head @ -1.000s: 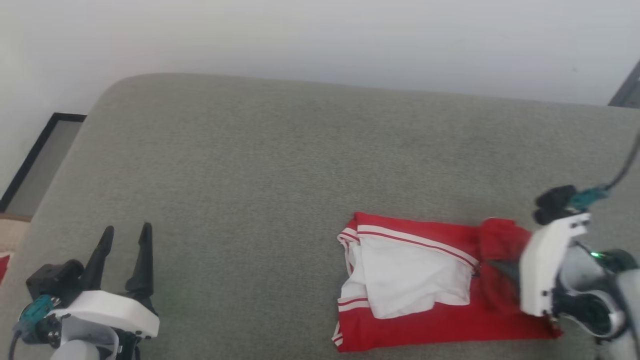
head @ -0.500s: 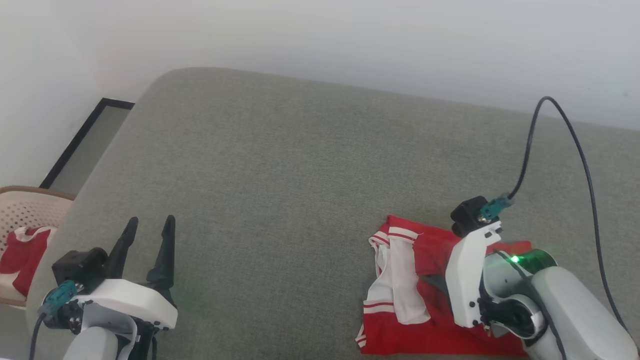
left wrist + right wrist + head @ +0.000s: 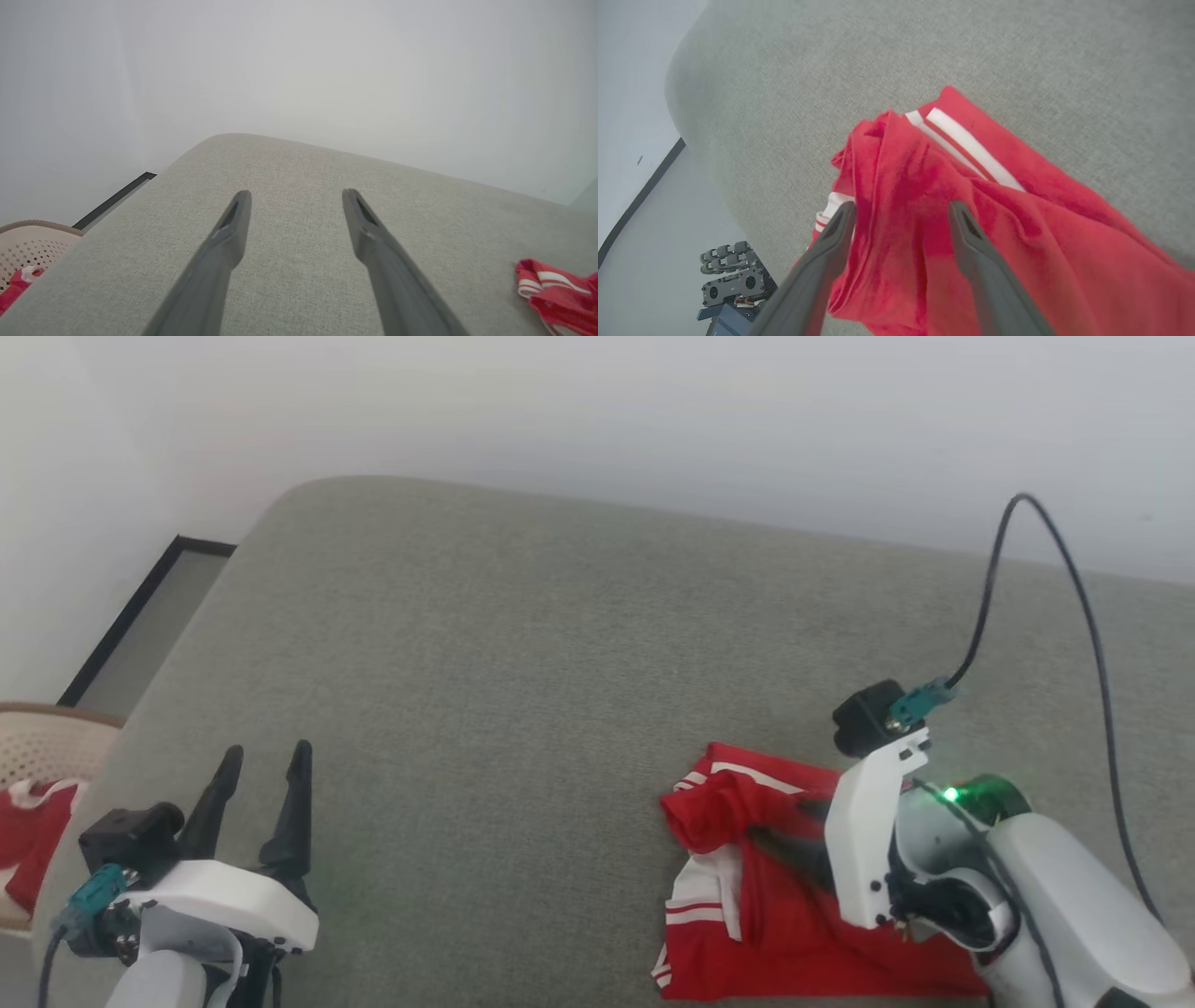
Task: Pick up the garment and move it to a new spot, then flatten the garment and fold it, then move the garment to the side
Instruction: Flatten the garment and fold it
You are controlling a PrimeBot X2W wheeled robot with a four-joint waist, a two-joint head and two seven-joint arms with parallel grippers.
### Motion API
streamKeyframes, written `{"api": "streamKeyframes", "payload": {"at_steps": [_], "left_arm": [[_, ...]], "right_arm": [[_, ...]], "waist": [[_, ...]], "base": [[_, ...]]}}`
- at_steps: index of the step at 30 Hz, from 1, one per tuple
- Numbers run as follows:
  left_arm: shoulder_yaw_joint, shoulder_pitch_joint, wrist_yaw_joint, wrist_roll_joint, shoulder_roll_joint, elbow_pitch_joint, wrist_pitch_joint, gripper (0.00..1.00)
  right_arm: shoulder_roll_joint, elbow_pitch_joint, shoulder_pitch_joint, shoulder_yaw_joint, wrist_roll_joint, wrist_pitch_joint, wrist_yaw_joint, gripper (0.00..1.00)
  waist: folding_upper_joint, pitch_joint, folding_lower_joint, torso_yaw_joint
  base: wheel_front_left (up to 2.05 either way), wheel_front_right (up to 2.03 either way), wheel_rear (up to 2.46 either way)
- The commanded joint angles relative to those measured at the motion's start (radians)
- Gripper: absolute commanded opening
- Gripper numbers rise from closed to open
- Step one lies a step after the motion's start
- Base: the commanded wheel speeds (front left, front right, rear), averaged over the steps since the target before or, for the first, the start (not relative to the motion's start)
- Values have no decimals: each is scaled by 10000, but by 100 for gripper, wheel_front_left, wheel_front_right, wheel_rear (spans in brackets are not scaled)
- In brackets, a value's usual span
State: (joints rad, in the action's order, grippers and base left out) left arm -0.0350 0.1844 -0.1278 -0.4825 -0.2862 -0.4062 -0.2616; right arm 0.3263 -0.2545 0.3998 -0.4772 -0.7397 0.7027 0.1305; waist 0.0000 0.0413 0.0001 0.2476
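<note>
Red cloth has been drawn leftward over the white sleeve since half a second ago, so the garment [image 3: 775, 933] now shows a bunched red ridge where the white panel lay open. It lies on the near right part of the grey fabric cushion [image 3: 523, 644], close to the near edge, with striped trim showing at its far and left sides.

In the right wrist view the right gripper [image 3: 901, 217] is spread wide over the garment. Nothing sits between its two dark fingers [image 3: 822, 261], and the tips are clear of the folds. In the head view its white wrist housing [image 3: 868, 840] stands over the right half of the garment. A black cable [image 3: 980, 607] loops up from it, and a green light [image 3: 949, 794] glows just behind.

At the near left, well apart from the garment, the left gripper [image 3: 265, 751] hangs above bare cushion with its fingers parted and nothing between them.

Left of the cushion stands a beige perforated basket [image 3: 47, 737] holding a second red-and-white cloth [image 3: 33, 831]
</note>
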Motion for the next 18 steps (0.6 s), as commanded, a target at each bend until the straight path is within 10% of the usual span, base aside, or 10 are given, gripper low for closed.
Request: {"api": "streamKeyframes", "payload": {"at_steps": [1,18], "left_arm": [[60,-102,-21,-7,-64,52,-40,100],[555,-878,-25,52,-440,285,-39,100]], "right_arm": [[130,176,48,90,-90,-117,4,100],[1358,915,-1070,2174,817,-2458,4,100]], "waist": [[0,-61,-1,-166],[0,-649,-1,-1568]], "base": [[0,0,0],[0,0,0]]}}
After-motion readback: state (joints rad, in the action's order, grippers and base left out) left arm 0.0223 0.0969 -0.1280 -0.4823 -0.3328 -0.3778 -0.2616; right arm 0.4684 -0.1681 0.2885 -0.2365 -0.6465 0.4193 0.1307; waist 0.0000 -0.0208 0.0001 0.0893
